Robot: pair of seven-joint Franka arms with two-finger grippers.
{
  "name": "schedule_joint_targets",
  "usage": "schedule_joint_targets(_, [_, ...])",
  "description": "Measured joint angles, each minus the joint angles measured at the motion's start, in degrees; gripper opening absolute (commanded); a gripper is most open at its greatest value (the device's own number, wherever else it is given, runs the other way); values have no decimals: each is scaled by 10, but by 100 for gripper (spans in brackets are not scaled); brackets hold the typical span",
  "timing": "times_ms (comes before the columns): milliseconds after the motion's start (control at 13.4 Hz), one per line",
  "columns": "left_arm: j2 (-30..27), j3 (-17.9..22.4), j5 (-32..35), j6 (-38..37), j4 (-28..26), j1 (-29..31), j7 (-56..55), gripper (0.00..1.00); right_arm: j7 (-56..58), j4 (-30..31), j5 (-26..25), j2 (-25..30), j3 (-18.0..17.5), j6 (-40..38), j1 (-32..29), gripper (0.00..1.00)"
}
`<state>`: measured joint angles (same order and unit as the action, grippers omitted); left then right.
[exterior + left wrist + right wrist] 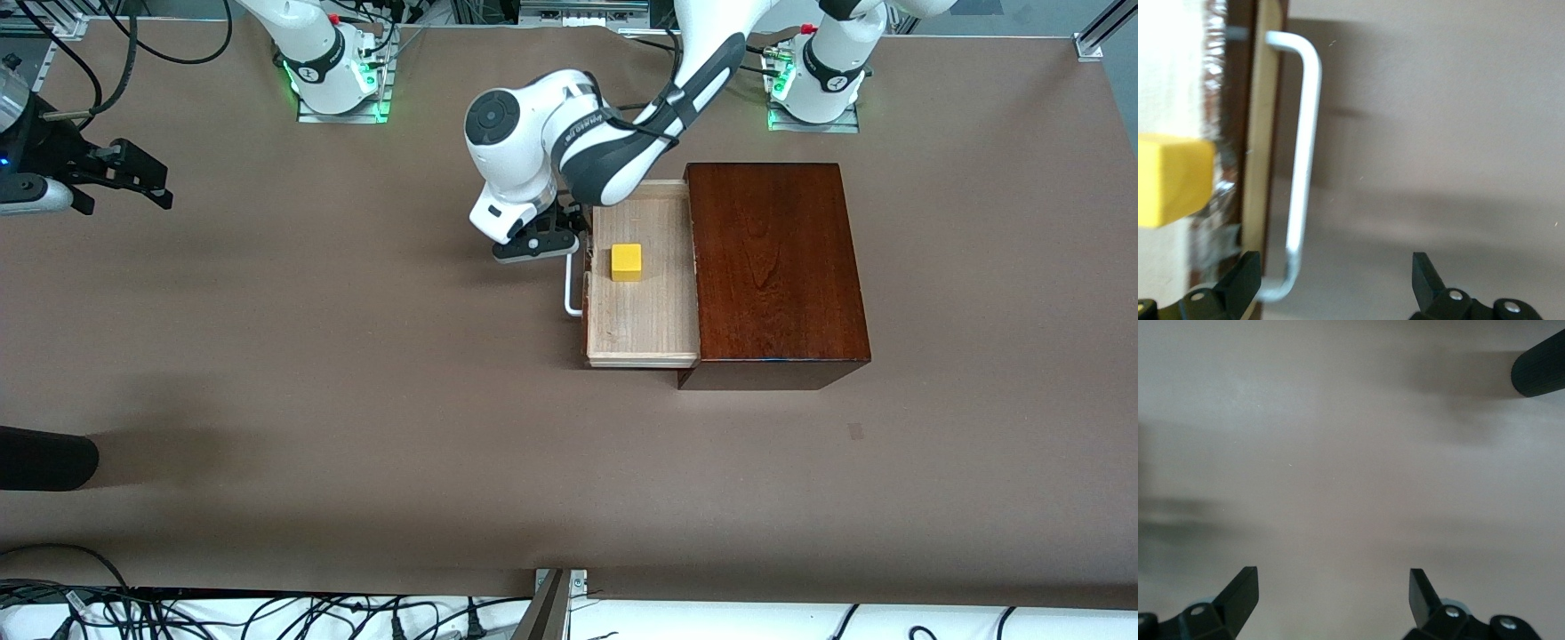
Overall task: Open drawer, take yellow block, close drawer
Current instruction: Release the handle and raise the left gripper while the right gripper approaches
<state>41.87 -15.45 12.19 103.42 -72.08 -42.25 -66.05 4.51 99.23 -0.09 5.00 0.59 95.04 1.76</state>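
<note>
On the brown counter [356, 373] stands the glossy mahogany box [773, 258], its pale wood drawer [645, 311] pulled out toward the right arm's end, with the white bar handle [570, 289] on its front. The yellow block [626, 262] sits in the drawer tray. The left claw [542, 242] hangs spread over the handle's end, holding nothing, while the right claw [133, 178] waits spread over bare counter at the right arm's end.

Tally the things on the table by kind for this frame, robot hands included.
Yellow block: 1, lying in the open drawer
Drawer: 1, pulled out of the box, white handle
Wooden box: 1
Robot hands: 2, left hand open by the handle; right hand open, waiting at the right arm's end
Total: 5
</note>
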Motion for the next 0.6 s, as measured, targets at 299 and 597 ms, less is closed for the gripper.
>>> schedule_joint_targets(299, [-61,-11,-26,-62,13,13,-2,100,-1,0,7,0,-33,0,1,100])
schedule_joint_targets(597, [-162,-21,-64,-107,-6,102,-1,100,-1,0,49,-2,-91,1,2,100])
